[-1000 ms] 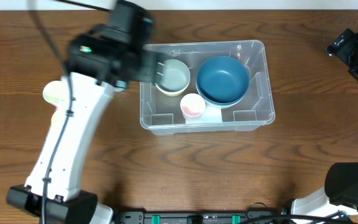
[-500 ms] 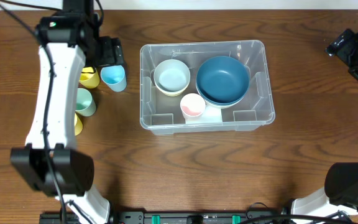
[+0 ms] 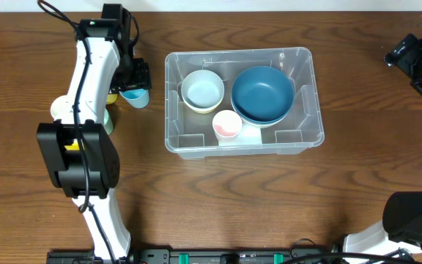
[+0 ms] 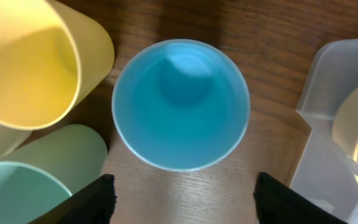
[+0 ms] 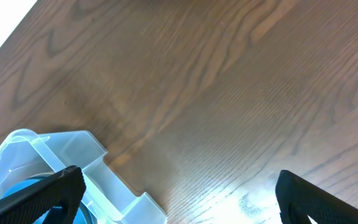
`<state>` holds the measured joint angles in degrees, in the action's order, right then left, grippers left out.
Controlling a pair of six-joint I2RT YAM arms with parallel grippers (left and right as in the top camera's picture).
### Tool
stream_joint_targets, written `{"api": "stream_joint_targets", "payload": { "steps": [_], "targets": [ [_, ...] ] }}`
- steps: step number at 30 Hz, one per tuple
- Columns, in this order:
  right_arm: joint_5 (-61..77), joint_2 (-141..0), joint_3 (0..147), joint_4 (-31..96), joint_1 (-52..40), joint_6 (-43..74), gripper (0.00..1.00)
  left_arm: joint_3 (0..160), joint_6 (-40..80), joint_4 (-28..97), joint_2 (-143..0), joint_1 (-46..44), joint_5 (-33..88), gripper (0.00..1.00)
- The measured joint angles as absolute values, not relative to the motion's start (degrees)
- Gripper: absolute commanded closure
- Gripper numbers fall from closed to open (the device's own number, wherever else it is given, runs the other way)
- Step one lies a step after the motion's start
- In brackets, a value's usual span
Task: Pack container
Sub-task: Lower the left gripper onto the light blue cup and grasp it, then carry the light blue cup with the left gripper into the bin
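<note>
The clear plastic container (image 3: pixel 196 144) stands in the middle of the table. It holds a pale bowl (image 3: pixel 202 91), a big blue bowl (image 3: pixel 262 94) and a pink cup (image 3: pixel 226 125). My left gripper (image 3: pixel 132 78) is open and empty, just above an upright light blue cup (image 3: pixel 135 97) left of the container. In the left wrist view the blue cup (image 4: pixel 181 104) sits just ahead of the open fingers (image 4: pixel 182 202), centred on the gap between them. My right gripper (image 3: pixel 416 62) is open and empty at the far right, well away from the container.
A yellow cup (image 4: pixel 36 59) and a green cup (image 4: pixel 36 177) stand close to the left of the blue cup. The container's corner (image 4: pixel 347 124) is close on its right. The right wrist view shows the container's corner (image 5: pixel 61 158) and bare wood.
My left arm has swung left from over the container to the group of cups, and its gripper now hangs over the blue cup. The right arm has not moved.
</note>
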<state>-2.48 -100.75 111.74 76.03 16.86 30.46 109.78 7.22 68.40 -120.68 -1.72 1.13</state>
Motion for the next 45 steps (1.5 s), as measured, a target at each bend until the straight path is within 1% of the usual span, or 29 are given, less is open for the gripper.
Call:
{"api": "stream_joint_targets", "payload": {
  "steps": [3,5,13,20,22,23,25,27,28,30,32,43,44,45],
  "targets": [
    [-2.5,-100.7,111.7,76.0,16.9,30.5,0.01,109.8,7.3,67.5,-121.2,-1.7,1.1,0.41],
    [-2.5,-100.7,111.7,76.0,16.9,30.5,0.01,109.8,7.1,67.5,-121.4,-1.7,1.2,0.43],
    [-2.5,-100.7,111.7,76.0,16.9,30.5,0.01,106.2,5.2,64.8,-121.5,-3.1,1.7,0.45],
    [-2.5,-100.7,111.7,76.0,16.9,30.5,0.01,105.3,-0.6,62.5,-122.7,-4.3,2.2,0.44],
    [-2.5,-100.7,111.7,76.0,16.9,30.5,0.01,105.3,-2.4,62.3,-123.1,-4.2,2.2,0.46],
    [-2.5,-100.7,111.7,76.0,16.9,30.5,0.01,105.3,-2.9,62.1,-123.2,-4.2,2.2,0.49],
    [-2.5,-100.7,111.7,76.0,16.9,30.5,0.01,105.3,-3.7,61.5,-123.5,-4.2,2.2,0.57],
    [-2.5,-100.7,111.7,76.0,16.9,30.5,0.01,105.3,-4.6,61.1,-123.5,-4.2,2.2,0.69],
    [-2.5,-100.7,111.7,76.0,16.9,30.5,0.01,105.3,-4.6,61.0,-123.5,-4.2,2.2,0.73],
    [-2.5,-100.7,111.7,76.0,16.9,30.5,0.01,105.3,-5.0,61.0,-123.5,-4.2,2.5,0.86],
    [-2.5,-100.7,111.7,76.0,16.9,30.5,0.01,105.3,-5.1,60.9,-123.5,-4.2,2.5,0.94],
    [-2.5,-100.7,111.7,76.0,16.9,30.5,0.01,105.3,-5.8,61.5,-123.5,-4.2,2.6,0.94],
    [-2.5,-100.7,111.7,76.0,16.9,30.5,0.01,105.3,-5.8,62.1,-123.5,-4.2,2.6,0.96],
    [-2.5,-100.7,111.7,76.0,16.9,30.5,0.01,105.3,-5.8,62.9,-123.5,-4.2,2.6,0.94]
  ]
}}
